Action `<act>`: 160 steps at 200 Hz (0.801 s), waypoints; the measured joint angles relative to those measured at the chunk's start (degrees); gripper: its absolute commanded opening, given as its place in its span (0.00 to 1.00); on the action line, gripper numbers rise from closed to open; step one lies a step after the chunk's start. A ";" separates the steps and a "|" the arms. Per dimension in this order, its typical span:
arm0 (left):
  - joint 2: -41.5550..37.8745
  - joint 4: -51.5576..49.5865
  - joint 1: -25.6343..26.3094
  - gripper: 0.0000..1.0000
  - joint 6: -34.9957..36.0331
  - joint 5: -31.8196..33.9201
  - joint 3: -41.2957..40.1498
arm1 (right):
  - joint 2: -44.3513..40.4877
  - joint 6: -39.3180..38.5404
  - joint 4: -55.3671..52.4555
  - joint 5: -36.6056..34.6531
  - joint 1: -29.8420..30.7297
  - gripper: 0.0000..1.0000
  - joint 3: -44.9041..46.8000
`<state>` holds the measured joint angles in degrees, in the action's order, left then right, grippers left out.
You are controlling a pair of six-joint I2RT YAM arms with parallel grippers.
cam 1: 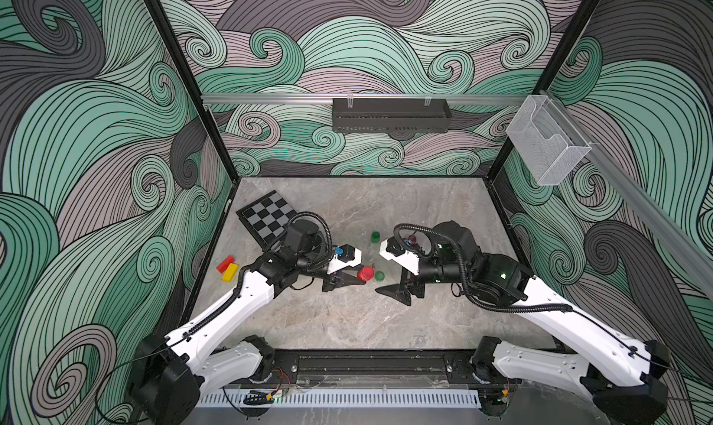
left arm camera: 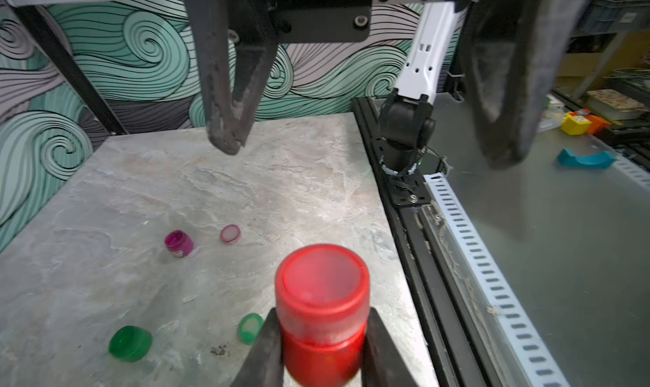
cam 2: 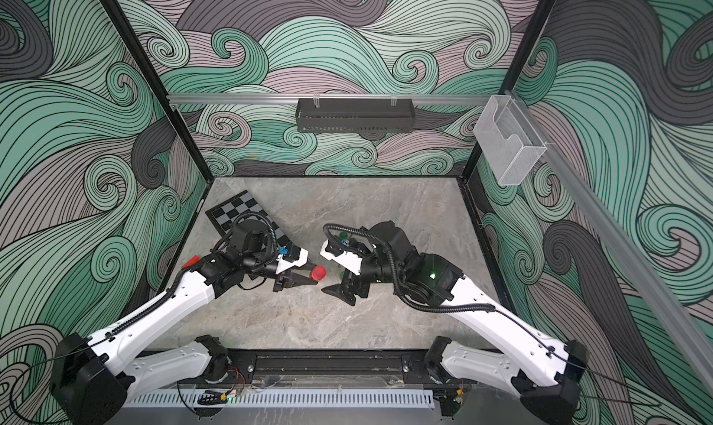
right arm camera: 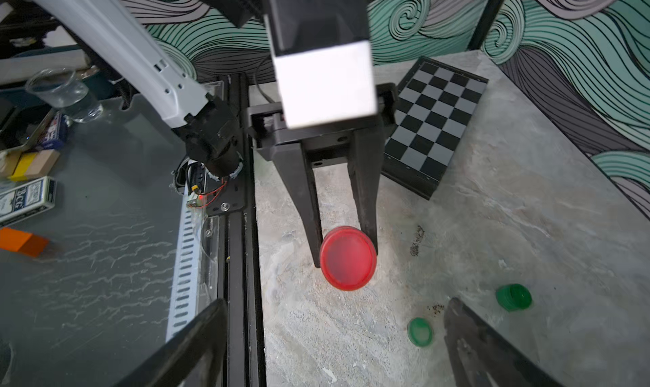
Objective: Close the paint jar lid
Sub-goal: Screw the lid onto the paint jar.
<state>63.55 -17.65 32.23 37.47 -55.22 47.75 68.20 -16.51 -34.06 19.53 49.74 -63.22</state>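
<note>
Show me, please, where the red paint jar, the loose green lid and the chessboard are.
red paint jar [left arm camera: 322, 287]: left wrist view, on the top of its cap.
loose green lid [right arm camera: 419, 331]: right wrist view, on the middle of its face.
chessboard [cam 1: 268, 215]: a top view, on its checkered surface.

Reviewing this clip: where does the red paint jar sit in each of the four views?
A top view: red paint jar mid-table, held at the left gripper tip.
A top view: same spot.
Left wrist: close up, clamped between fingers.
Right wrist: from above, between those fingers.
Shared landmark: loose green lid beside it.
</note>
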 measured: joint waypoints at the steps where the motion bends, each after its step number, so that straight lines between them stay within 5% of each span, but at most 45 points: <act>1: 0.07 -0.11 0.00 0.14 0.07 -0.09 0.07 | -0.02 -0.42 0.04 0.09 0.00 0.82 0.07; 56: 2.49 -5.95 0.00 0.15 3.30 -4.57 2.03 | 3.06 -11.78 1.33 4.17 -0.22 0.62 0.98; 160: 2.67 -7.19 0.00 0.14 4.39 -4.57 2.03 | 9.62 -14.45 1.60 7.17 -0.22 0.35 -1.09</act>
<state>66.22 -24.84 32.23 41.87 -59.79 49.78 77.82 -30.96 -32.47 26.70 49.52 -64.31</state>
